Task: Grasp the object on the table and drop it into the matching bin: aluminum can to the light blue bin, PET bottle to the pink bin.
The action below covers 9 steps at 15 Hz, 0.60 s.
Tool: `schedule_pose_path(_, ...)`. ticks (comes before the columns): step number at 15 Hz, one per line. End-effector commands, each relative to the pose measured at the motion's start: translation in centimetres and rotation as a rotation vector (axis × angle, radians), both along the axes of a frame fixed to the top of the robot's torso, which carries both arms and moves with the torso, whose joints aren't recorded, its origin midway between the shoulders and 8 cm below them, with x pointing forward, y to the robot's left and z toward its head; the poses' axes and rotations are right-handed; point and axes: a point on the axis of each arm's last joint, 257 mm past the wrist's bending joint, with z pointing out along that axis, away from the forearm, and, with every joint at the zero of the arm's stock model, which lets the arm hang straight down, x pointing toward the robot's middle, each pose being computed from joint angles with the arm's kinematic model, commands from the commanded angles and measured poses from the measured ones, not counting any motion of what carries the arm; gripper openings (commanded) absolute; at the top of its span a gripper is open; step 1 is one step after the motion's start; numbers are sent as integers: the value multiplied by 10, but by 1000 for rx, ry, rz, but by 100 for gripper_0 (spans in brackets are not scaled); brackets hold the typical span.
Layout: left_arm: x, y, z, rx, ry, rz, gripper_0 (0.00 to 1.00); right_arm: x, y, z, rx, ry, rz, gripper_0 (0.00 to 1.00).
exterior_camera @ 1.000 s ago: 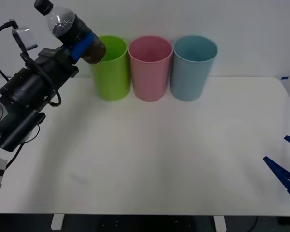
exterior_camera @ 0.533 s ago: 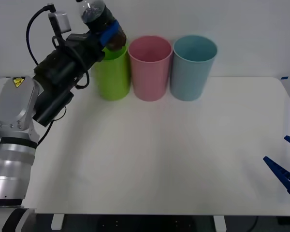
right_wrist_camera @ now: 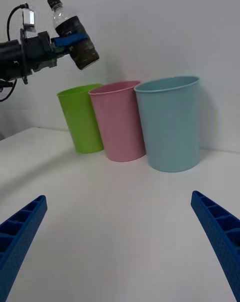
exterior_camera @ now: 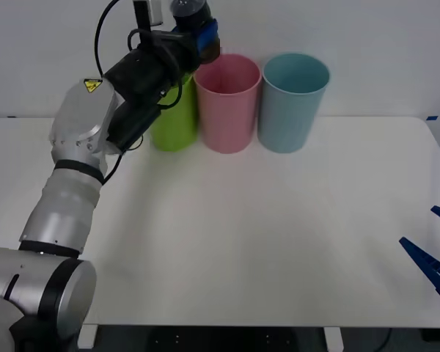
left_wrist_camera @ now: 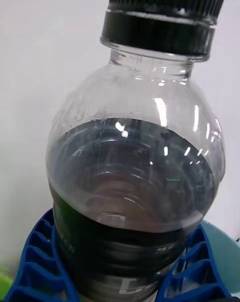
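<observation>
In the front view the left gripper (exterior_camera: 203, 37) is raised high at the back of the counter (exterior_camera: 264, 242), above the gap between the lime green bin (exterior_camera: 172, 121) and the pink bin (exterior_camera: 228, 103), its jaws closed on the PET bottle (exterior_camera: 194, 18), whose top runs off the frame. The right wrist view takes in the whole bottle (right_wrist_camera: 75, 31): tilted, black cap uppermost, dark lower body hanging in the air above the green bin (right_wrist_camera: 82, 116) and the near rim of the pink bin (right_wrist_camera: 120, 119), touching neither. The left wrist view gives the close detail: blue ribbed fingers (left_wrist_camera: 37, 262) pressed against both sides of the bottle's (left_wrist_camera: 135, 182) dark lower body, clear shoulder and black cap above them. To the right of the pink bin stands the light blue bin (exterior_camera: 293, 103), just beside it. Far right, low at the counter's edge, the right gripper (exterior_camera: 436, 249) hangs with its jaws spread wide, holding nothing.
</observation>
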Motion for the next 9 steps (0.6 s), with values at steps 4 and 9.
schedule_pose_path(4, 22, -31, 9, 74, -9, 87, 0, 0, 0, 0, 0, 0, 0, 100)
schedule_pose_path(9, 22, -39, 7, 96, -20, 111, 0, 0, 0, 0, 0, 0, 0, 100)
